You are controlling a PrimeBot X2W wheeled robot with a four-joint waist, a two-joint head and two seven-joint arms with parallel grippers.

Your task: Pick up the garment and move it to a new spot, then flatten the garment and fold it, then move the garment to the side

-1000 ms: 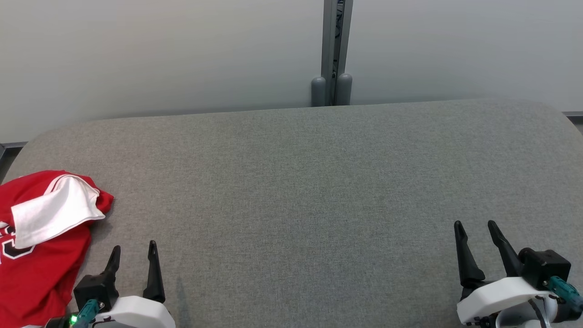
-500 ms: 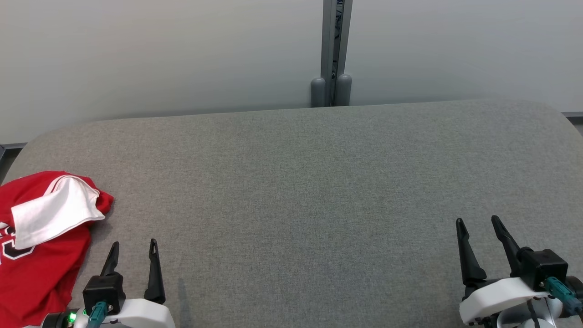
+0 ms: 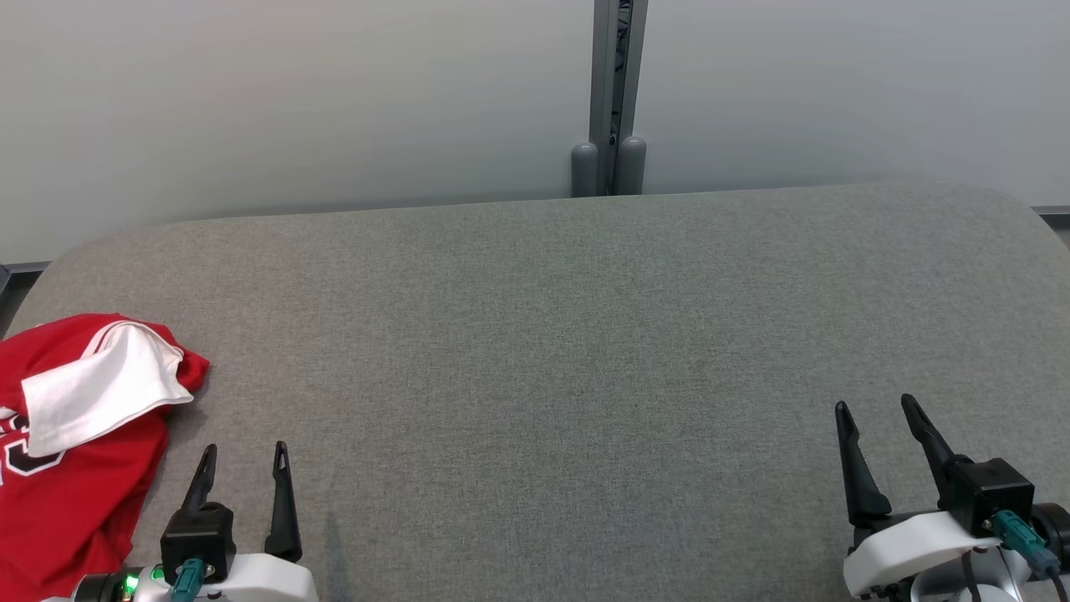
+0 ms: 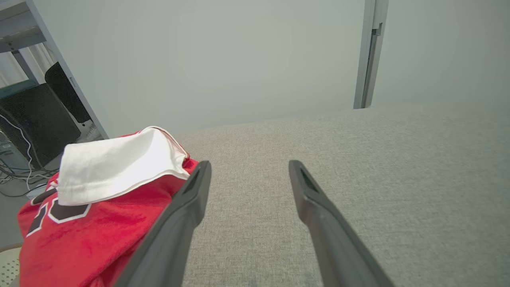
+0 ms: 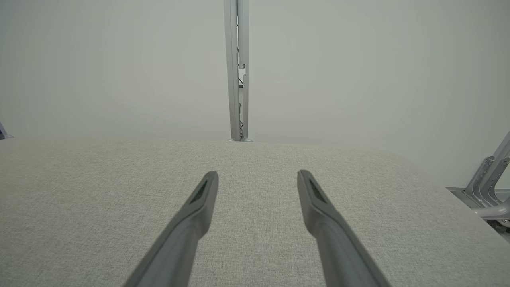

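At the bottom of the head view, the left claw [image 3: 244,447] is seen at the lower left and the right claw [image 3: 873,404] at the lower right. Both are spread wide and nothing is held. The garment [image 3: 75,477], red with a white part turned over on top, is crumpled at the frame's left edge, just beside the left claw, on the grey desk [image 3: 543,334]. Beyond the desk a pale wall [image 3: 334,100] is seen. The pick-up is judged not yet begun. For the next move, the left claw would need to be swung leftward, lowered onto a raised fold and closed.
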